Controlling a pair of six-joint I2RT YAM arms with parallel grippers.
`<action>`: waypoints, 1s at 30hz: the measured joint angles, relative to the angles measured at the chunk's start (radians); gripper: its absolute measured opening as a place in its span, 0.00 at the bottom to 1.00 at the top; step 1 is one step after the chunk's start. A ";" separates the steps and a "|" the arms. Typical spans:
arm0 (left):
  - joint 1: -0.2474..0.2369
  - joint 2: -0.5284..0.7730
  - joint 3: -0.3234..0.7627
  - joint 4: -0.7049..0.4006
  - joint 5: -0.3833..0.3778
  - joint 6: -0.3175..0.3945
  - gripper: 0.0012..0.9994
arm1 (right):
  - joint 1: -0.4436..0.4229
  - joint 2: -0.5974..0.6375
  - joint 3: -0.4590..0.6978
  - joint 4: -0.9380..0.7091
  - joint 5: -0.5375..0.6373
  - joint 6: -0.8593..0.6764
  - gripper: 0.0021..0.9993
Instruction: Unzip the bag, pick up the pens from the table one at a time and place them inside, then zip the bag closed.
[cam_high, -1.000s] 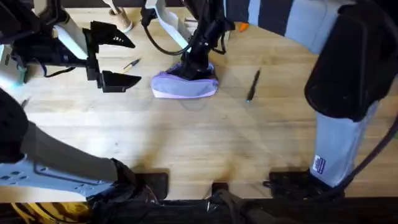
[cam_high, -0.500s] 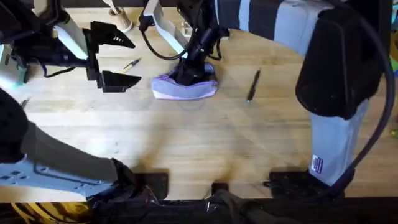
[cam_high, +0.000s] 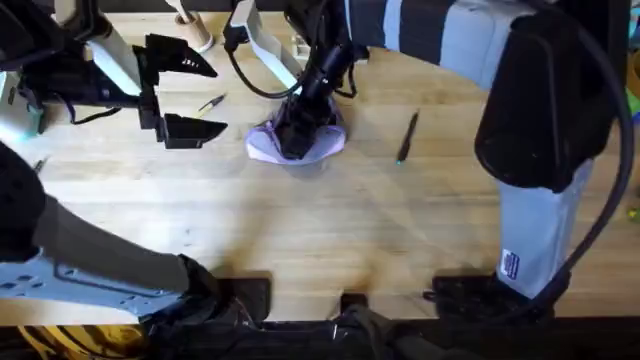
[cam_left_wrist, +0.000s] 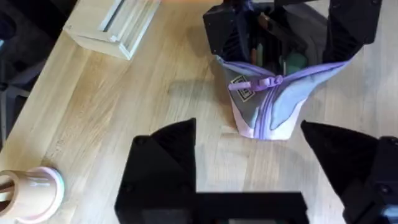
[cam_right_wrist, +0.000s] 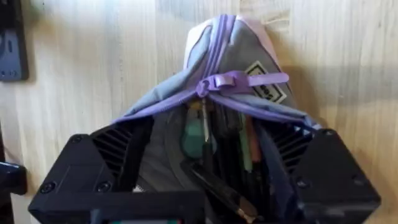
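Your right gripper (cam_right_wrist: 205, 180) spreads wide inside the bag (cam_right_wrist: 227, 93), propping its mouth for pens; your left gripper (cam_left_wrist: 261, 168) waits, open wide.

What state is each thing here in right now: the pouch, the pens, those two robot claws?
bag: partly unzipped, mouth spread, items visible inside.
yellowish pen: lying on the table.
black pen: lying on the table.
right tool: open, fingers spreading the bag's mouth.
left tool: open, holding nothing.
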 joint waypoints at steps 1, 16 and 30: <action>0.000 0.000 0.000 0.000 0.000 0.000 0.99 | 0.000 0.000 0.000 0.000 0.000 0.000 0.99; 0.000 0.000 0.000 -0.001 0.000 0.000 0.99 | 0.005 0.000 0.004 -0.019 0.027 -0.004 0.99; 0.000 0.000 0.000 -0.001 0.000 0.000 0.99 | 0.021 -0.153 0.005 -0.084 0.203 0.000 0.99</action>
